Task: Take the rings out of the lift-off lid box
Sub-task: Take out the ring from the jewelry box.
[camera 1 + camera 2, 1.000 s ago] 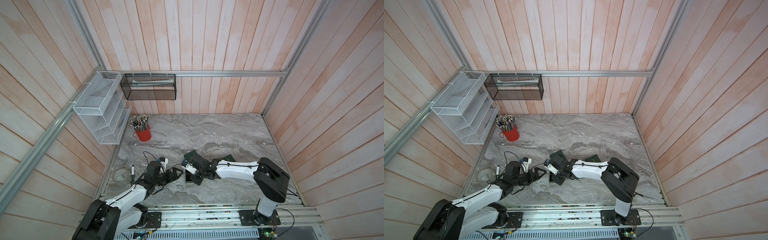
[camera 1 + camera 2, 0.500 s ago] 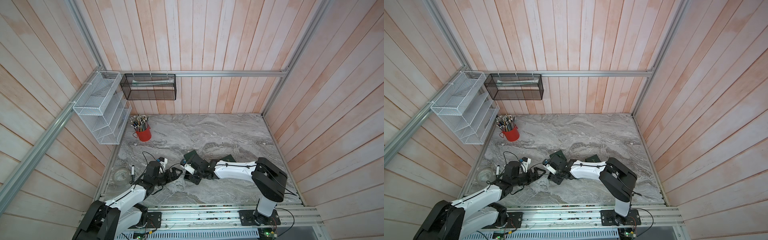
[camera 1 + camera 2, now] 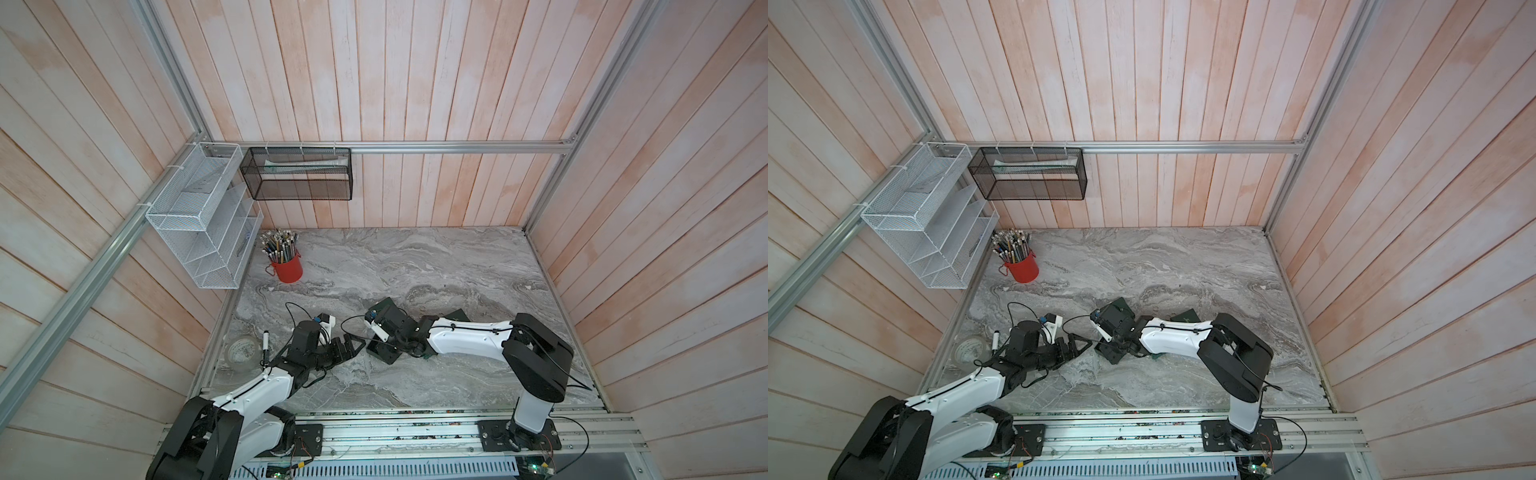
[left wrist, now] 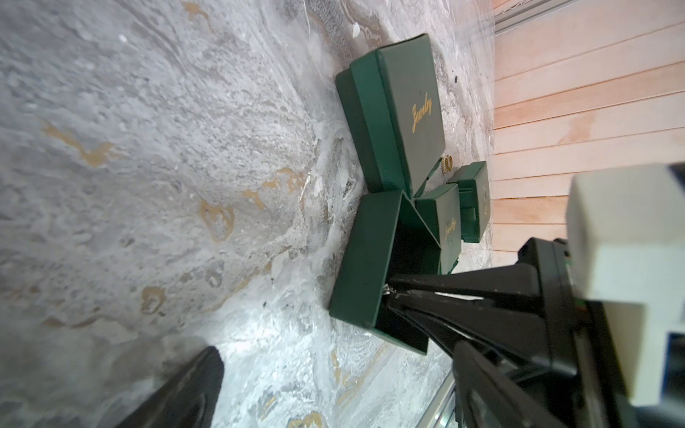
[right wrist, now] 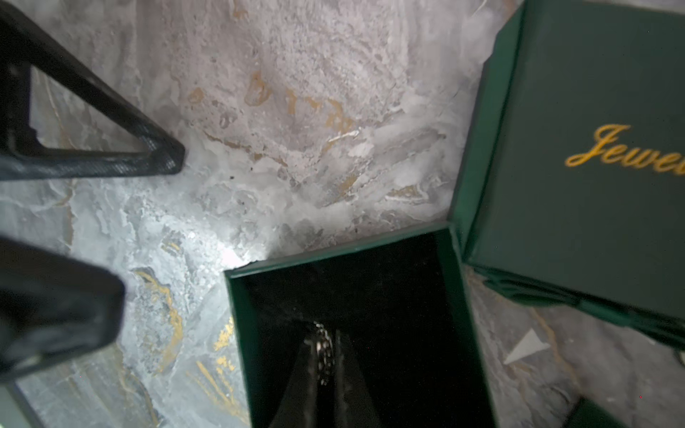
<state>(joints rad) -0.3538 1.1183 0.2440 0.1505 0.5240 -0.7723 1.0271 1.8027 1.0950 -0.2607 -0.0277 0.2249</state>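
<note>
Right gripper (image 5: 323, 330) is pinched narrow on a glittery, beaded ring (image 5: 323, 350), low inside the open box (image 5: 333, 254), a dark green card tray with thin straight walls and black lining. Left gripper (image 3: 355, 347) stands wide just beside that box, over bare, rough-veined marble tabletop (image 5: 296, 111). A lidded box (image 5: 574, 92) with gold script sits at the open box's corner. 2 small hoops (image 4: 447, 163) lie beyond it.
</note>
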